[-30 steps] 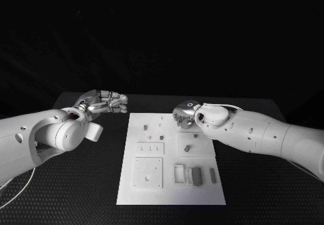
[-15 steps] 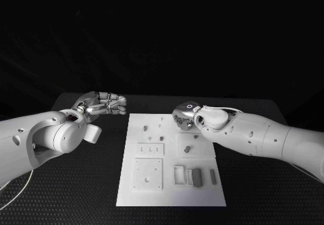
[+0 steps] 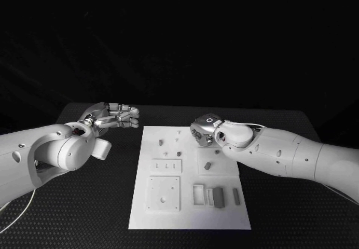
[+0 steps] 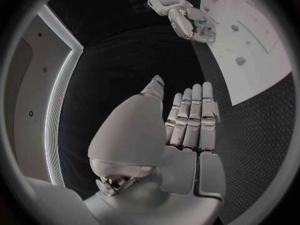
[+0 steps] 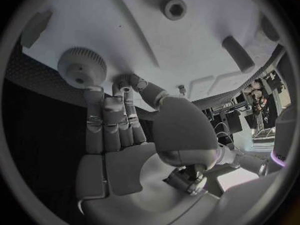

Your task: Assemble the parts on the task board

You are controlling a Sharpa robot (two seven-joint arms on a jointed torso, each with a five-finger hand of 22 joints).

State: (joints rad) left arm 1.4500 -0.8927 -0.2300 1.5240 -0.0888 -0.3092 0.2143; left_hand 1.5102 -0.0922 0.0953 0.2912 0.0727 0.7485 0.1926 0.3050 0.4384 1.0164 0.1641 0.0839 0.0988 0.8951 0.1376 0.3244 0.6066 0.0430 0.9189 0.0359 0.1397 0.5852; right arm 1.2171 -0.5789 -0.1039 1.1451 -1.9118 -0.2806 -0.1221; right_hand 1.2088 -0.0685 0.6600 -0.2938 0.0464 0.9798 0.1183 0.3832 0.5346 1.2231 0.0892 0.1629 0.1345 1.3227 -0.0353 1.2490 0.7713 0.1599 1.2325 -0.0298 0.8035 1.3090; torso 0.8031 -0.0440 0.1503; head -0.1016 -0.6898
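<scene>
- Several grey parts (image 3: 218,196) are seen lying on the near end of the task board (image 3: 190,220), whose long axis runs 6 to 12 o'clock on the worktop (image 3: 90,207).
- Farther off, the right robot hand (image 3: 201,132) is held over the board's far right corner, fingers closed beside a knurled gear (image 5: 82,67), a small part most likely grasped.
- Well off at 9 o'clock, the left robot hand (image 3: 118,114) is kept empty, fingers straight; the right is judged nearer.

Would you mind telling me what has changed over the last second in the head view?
The right hand has stayed over the task board at its far right corner. It most likely holds a small part. The left hand has barely shifted beside the board, fingers apart. The grey parts lie as before.
</scene>
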